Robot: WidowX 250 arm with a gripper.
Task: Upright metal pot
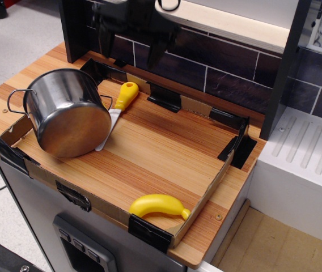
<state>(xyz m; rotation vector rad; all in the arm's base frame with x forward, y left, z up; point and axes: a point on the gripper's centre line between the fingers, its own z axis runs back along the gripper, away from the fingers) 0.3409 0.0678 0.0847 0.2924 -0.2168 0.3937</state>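
The metal pot (73, 113) lies on its side at the left of the wooden board, its flat bottom facing the camera and front right. Its thin wire handles show at its left (13, 97) and right (107, 102). My gripper (131, 41) hangs at the top of the view, above and behind the pot, well clear of it. It is blurred. Its two dark fingers (158, 48) stand apart with nothing between them.
A knife with a yellow handle (126, 95) lies beside the pot, its blade partly under it. A yellow banana (158, 205) lies at the front edge. A low cardboard rim (215, 184) with black tape corners borders the board. A dark tiled wall (223, 73) stands behind.
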